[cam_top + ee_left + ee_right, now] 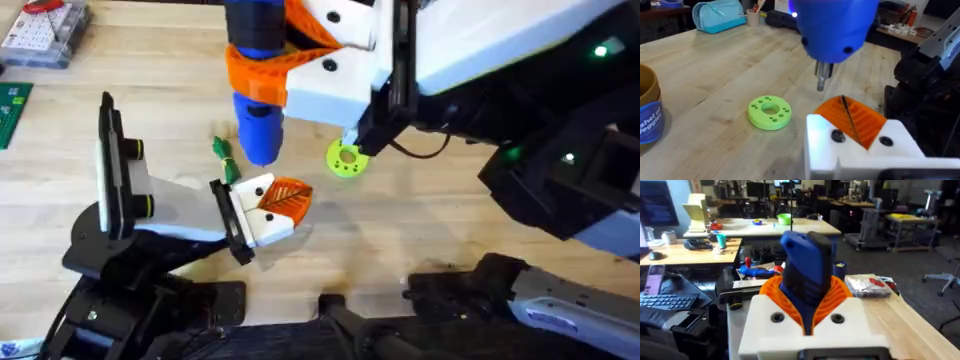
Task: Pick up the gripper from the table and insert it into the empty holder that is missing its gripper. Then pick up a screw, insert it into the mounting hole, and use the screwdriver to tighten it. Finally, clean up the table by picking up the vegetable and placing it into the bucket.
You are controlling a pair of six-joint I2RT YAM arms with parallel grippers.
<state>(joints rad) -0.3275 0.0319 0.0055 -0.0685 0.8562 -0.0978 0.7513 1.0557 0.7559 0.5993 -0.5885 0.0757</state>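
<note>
My right gripper (pixel 268 72) is shut on the blue screwdriver (pixel 258 110), which points down; its metal tip (pixel 821 80) hovers just beyond the orange ribbed gripper (pixel 852 117). That orange gripper (pixel 285 197) sits in the white holder (pixel 262 225) at the end of my left arm. Two dark spots on the holder's face (pixel 860 150) are holes or screw heads; I cannot tell which. My left gripper (pixel 290 198) looks shut with nothing between. The vegetable (pixel 225 160) lies on the table (pixel 420 220) just left of the screwdriver. In the right wrist view the orange pads (pixel 840 297) clamp the screwdriver (pixel 807 265).
A lime-green ring (pixel 345 158) lies to the right of the screwdriver. The brown bucket (pixel 647 112) with a blue label stands to one side in the left wrist view. A clear parts box (pixel 45 30) sits at the far left corner.
</note>
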